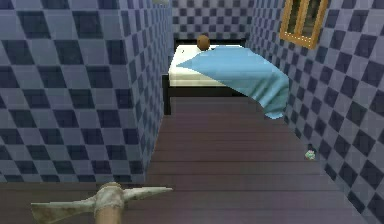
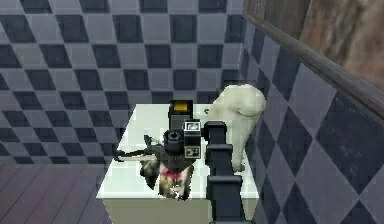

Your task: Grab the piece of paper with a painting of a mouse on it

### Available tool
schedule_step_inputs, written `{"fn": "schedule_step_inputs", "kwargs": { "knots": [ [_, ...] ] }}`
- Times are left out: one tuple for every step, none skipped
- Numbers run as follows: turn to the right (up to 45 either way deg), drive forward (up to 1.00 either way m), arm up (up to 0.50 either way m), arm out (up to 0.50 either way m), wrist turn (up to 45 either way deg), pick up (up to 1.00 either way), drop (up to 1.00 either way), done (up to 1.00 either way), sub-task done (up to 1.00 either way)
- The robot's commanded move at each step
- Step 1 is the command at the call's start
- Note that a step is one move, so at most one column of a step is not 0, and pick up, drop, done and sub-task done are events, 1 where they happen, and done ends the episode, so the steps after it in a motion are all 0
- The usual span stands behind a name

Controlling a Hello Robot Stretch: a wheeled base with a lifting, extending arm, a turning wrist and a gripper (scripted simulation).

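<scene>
Though a mottled thing is seen at the jaws on the surface, a hold cannot be told; lifting is left.

The walls carry a check pattern of dark and pale blue. The blanket is light blue, the floor dark brown planks, the worktop white, the arm black.

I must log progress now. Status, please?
Gripper at white table, hold unclear. Mottled patch by it, perhaps the paper. White statue and dark box nearby.
</scene>
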Motion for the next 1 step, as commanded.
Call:
{"fn": "schedule_step_inputs", "kwargs": {
  "knots": [
    [0.0,0.00,0.00,0.00,39.0,0.00,0.00,0.00,0.00]
  ]
}}
